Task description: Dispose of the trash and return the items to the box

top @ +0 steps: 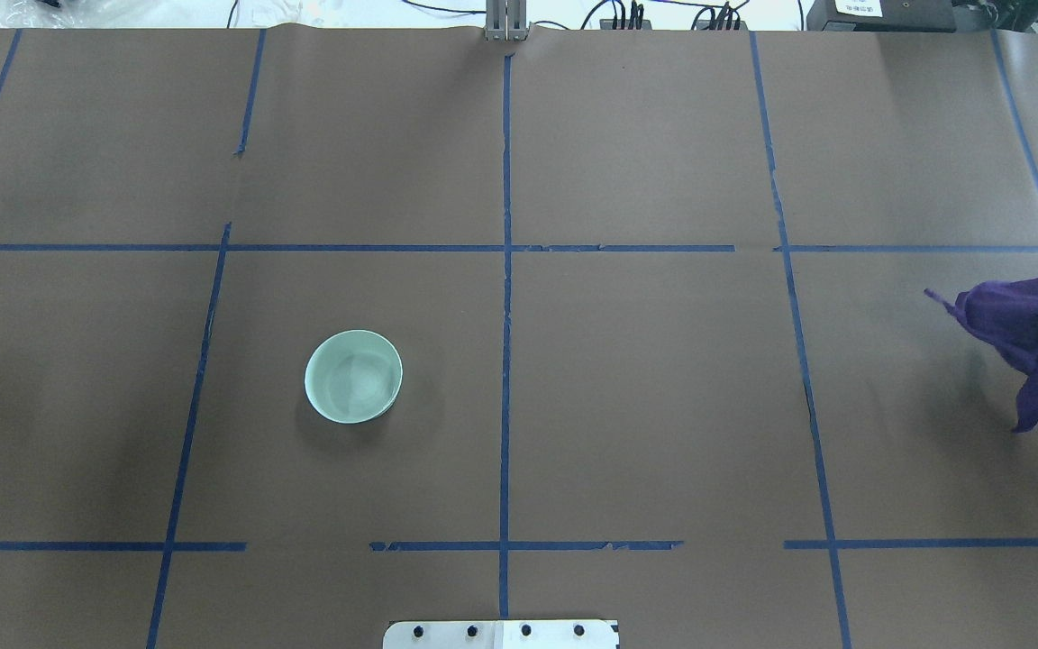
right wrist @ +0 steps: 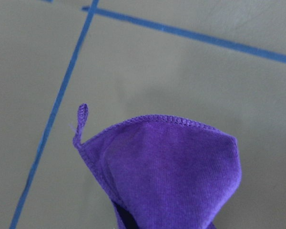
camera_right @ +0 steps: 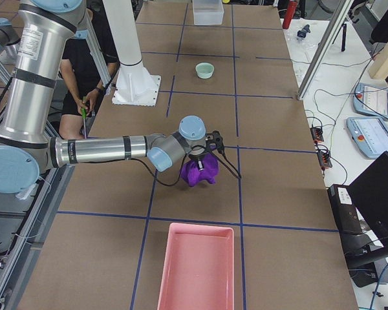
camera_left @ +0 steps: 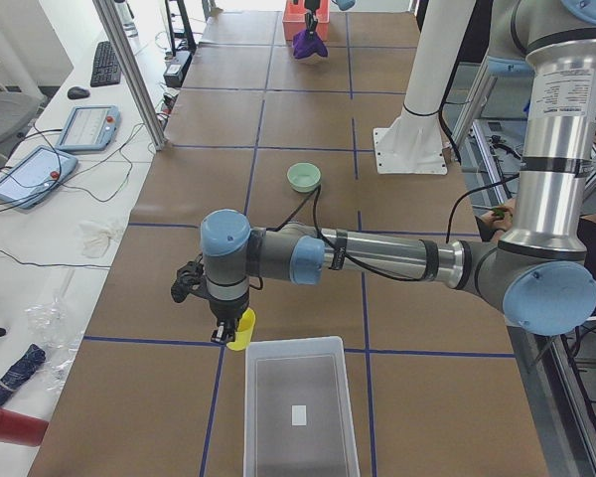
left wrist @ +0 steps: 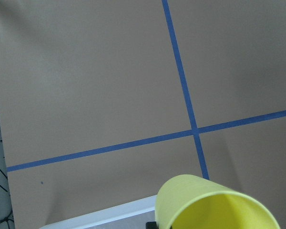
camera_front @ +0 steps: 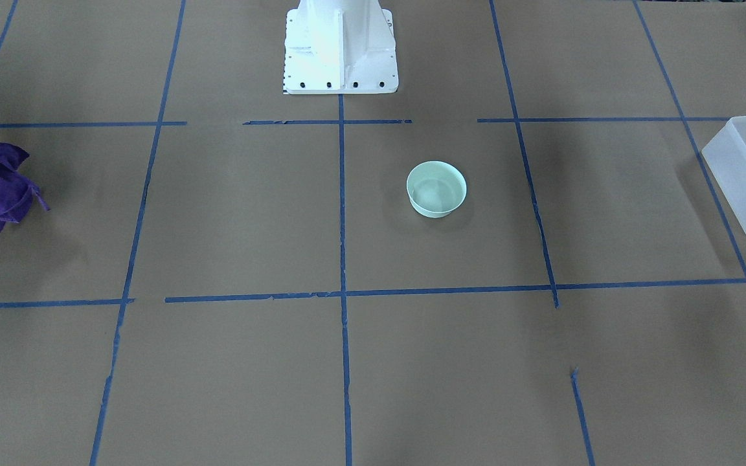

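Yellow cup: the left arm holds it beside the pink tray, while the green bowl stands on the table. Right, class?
No. The left gripper holds the yellow cup beside the frosted white bin, not the pink tray; the exterior left view shows it. The green bowl does stand on the table.

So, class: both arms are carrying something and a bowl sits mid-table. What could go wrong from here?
1. The yellow cup sits tilted in the left jaws just short of the box rim; released now, it would likely hit the rim or the table.
2. The purple cloth dangles from the right jaws, short of the pink tray; a trailing corner may drape over its edge.
3. The mint bowl stands alone mid-table and could be overlooked.
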